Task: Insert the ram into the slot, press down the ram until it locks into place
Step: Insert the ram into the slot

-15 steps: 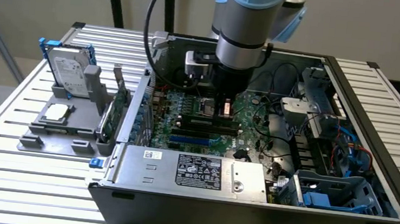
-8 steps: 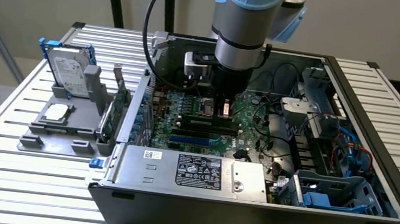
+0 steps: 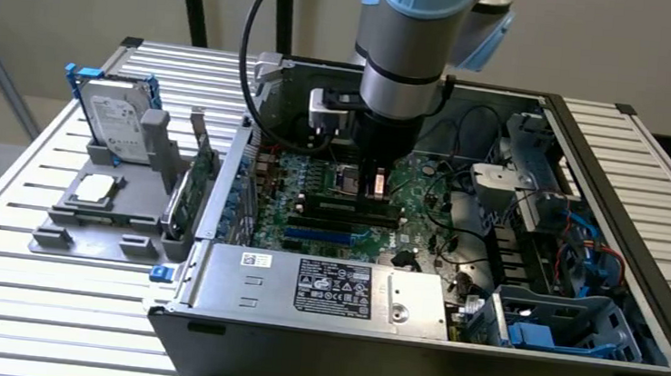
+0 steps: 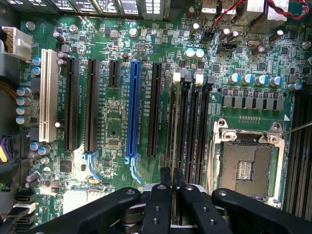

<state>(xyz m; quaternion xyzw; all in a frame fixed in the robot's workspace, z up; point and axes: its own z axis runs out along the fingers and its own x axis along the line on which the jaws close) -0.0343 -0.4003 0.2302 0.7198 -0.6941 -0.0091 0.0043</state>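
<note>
My gripper (image 3: pixel 372 191) hangs straight down inside the open computer case (image 3: pixel 624 222), its tips just above the black memory slots (image 3: pixel 346 214) in the middle of the green motherboard (image 3: pixel 300 171). The ram (image 3: pixel 340 205) shows as a thin dark-green strip lying along the slots, directly under the fingertips. In the wrist view the two black fingers (image 4: pixel 165 181) stand almost together, and the ram's thin edge (image 4: pixel 172 146) runs out from the narrow gap between them. It lines up with the memory slot (image 4: pixel 174 97) nearest the blue connector (image 4: pixel 132 107). The gripper (image 4: pixel 172 176) is shut on the ram.
The empty CPU socket (image 4: pixel 243 165) lies beside the memory slots (image 4: pixel 195 122). An upright green expansion card (image 3: pixel 196 185) and a hard drive (image 3: pixel 120 119) stand on a grey holder at the exterior view's left. The power supply (image 3: pixel 315 282) fills the near side; cables and a drive cage (image 3: pixel 548 261) crowd the right.
</note>
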